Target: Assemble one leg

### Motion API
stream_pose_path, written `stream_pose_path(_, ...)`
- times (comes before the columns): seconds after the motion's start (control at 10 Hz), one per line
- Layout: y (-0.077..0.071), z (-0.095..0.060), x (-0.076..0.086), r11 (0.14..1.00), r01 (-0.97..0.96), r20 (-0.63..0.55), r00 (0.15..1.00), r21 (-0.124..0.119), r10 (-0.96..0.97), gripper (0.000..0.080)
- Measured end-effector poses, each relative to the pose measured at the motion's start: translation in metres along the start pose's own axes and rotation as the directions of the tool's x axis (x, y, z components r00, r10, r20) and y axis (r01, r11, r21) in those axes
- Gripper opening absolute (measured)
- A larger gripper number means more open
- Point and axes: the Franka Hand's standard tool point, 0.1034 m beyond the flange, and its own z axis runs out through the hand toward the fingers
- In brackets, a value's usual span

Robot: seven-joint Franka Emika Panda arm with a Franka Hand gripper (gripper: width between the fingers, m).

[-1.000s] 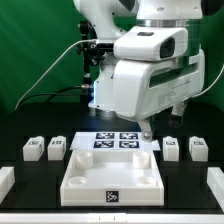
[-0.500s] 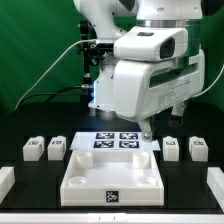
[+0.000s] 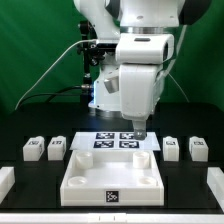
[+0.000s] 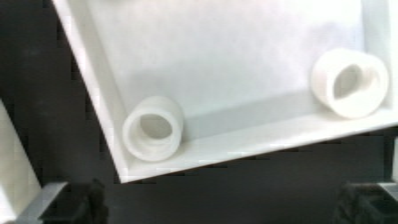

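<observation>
- No leg is assembled yet, as far as I can see. All four are loose on the desk and none is in the tray (image 3: 88, 168).
- The left legs (image 3: 57, 148) sit side by side toward the desk edge on the exterior view's left. They are about level with the tray's far edge.
- The right legs (image 3: 172, 147) mirror them toward the opposite edge. All four are on their sides, tags facing up, well apart from the arm.
- The gripper (image 3: 141, 130) hangs over the middle of the desk, roughly above where the marker board (image 3: 100, 141) meets the tray's far rim.
- In the wrist view the gripper (image 4: 217, 205) is spread wide, its two dark tips far apart with nothing between them. It carries nothing.
- That view also looks down on a tray (image 4: 231, 60) corner with two round sockets (image 4: 155, 130), both bare.
- By my judgement almost everything is left to do: reach a leg, grasp it, bring it to a socket and seat it.
- The tray lies flat at the middle of the front edge, rim up, with a tag on its front wall.
- The desk is matt black and sparse. White blocks (image 3: 6, 181) are cut off at both front corners.
- A green curtain hangs behind the far edge, with cables trailing down beside the arm's base.
</observation>
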Motion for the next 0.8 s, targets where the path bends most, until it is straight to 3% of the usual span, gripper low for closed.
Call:
stream_pose_path(0.2, 0.004, -0.001, -0.001, 0.991, 0.133, -0.003, 0.991, -0.014, -0.133, 0.0650)
stream_pose_path(0.4, 0.004, 0.000, -0.002, 0.987, 0.157, -0.003, 0.988, -0.011, -0.158, 0.0650)
stream_pose_path(0.5, 0.003, 0.004, -0.002, 0.986, 0.165, 0.002, 0.986, 0.005, -0.165, 0.0650)
stream_pose_path(0.6, -0.009, 0.019, -0.009, 0.985, 0.174, -0.001, 0.985, 0.001, -0.174, 0.0650)
stream_pose_path(0.7, -0.034, 0.039, -0.027, 0.983, 0.184, -0.003, 0.983, 0.016, -0.184, 0.0650)
stream_pose_path(0.8, -0.050, 0.053, -0.044, 0.983, 0.184, -0.007, 0.983, 0.024, -0.184, 0.0650)
